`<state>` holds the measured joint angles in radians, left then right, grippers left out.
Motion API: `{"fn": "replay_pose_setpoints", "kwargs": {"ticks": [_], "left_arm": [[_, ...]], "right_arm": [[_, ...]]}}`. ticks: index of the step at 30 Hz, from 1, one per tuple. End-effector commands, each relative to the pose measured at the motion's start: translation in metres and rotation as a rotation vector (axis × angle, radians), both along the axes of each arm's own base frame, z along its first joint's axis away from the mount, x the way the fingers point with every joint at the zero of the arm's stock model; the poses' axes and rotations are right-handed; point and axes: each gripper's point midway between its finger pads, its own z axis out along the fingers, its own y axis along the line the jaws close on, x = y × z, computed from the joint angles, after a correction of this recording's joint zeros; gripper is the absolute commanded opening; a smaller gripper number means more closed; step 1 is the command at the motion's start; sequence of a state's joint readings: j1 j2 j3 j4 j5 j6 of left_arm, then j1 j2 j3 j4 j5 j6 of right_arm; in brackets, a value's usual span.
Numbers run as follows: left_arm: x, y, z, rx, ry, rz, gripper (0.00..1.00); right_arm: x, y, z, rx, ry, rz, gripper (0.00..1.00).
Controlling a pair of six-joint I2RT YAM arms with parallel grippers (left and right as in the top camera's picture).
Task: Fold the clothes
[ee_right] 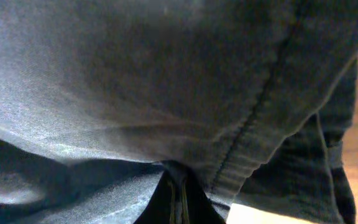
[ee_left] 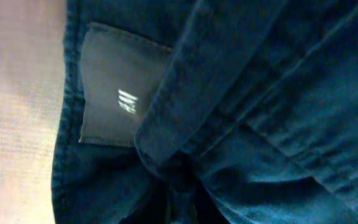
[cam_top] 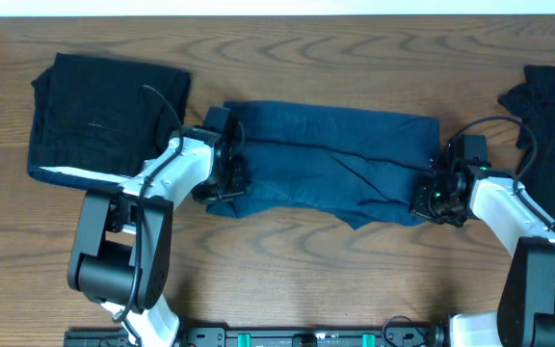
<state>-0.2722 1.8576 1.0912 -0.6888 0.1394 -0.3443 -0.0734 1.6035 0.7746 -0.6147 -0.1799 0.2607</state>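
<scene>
A navy-blue denim-like garment (cam_top: pixel 330 159) lies across the middle of the table, folded into a long band. My left gripper (cam_top: pixel 227 183) is shut on its left end, pinching a bunch of the cloth (ee_left: pixel 185 186). A dark label patch (ee_left: pixel 120 93) shows on the garment in the left wrist view. At the garment's right end my right gripper (cam_top: pixel 430 200) is shut on a fold of the cloth (ee_right: pixel 179 186), and a stitched seam (ee_right: pixel 260 118) runs above it. A black piece with a white edge (cam_top: pixel 99 116) lies folded at the far left. Another black piece (cam_top: pixel 552 125) lies at the far right.
The brown wooden table (cam_top: pixel 287 251) shows in front of the garment. Both arm bases stand at the near edge. A pale wall edge runs along the top of the overhead view.
</scene>
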Motion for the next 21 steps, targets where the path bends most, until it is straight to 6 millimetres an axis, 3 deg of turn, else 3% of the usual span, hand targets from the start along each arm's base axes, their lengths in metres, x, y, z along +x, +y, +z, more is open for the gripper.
{"fn": "replay_pose_setpoints", "kwargs": {"ticks": [1, 12, 18, 21], "left_arm": [[0.003, 0.001, -0.030, 0.023, 0.019, 0.010, 0.06], [0.063, -0.015, -0.026, -0.046, -0.224, 0.009, 0.06], [0.082, -0.021, -0.026, -0.067, -0.297, 0.009, 0.06], [0.087, -0.021, -0.023, -0.066, -0.321, -0.014, 0.06]], "right_arm": [[0.005, -0.009, -0.005, -0.063, -0.015, -0.024, 0.01], [0.072, -0.016, -0.010, -0.089, -0.257, -0.035, 0.01], [0.096, -0.017, -0.030, -0.092, -0.321, -0.026, 0.01], [0.101, -0.017, -0.024, -0.090, -0.337, -0.026, 0.01]]}}
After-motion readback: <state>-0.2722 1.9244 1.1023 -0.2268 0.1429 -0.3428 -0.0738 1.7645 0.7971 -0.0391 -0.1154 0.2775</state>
